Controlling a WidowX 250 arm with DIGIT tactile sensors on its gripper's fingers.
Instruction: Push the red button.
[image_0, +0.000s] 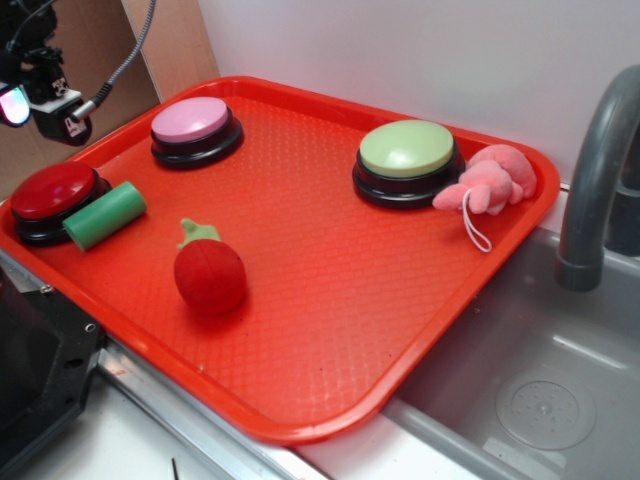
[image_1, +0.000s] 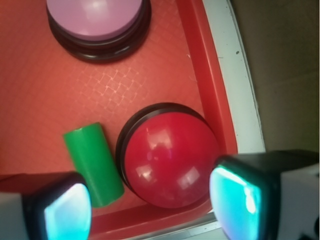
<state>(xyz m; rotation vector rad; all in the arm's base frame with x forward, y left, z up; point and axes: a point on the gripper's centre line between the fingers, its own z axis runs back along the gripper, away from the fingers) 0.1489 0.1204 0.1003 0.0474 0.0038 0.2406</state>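
The red button (image_0: 52, 193) is a glossy dark-red dome on a black base at the tray's left corner. In the wrist view it (image_1: 170, 159) lies below me, just ahead of the gap between my fingers. A green cylinder (image_0: 104, 215) lies against its right side and also shows in the wrist view (image_1: 94, 164). My gripper (image_0: 20, 100) hangs above and behind the red button, apart from it. It is open and empty (image_1: 150, 210), with glowing teal pads (image_1: 67, 212) on either side.
The red tray (image_0: 330, 330) also holds a pink-topped button (image_0: 195, 128), a green-topped button (image_0: 407, 160), a red plush ball with a green stem (image_0: 209, 274) and a pink plush toy (image_0: 490, 180). A grey sink (image_0: 545, 400) and faucet (image_0: 592, 180) stand at the right.
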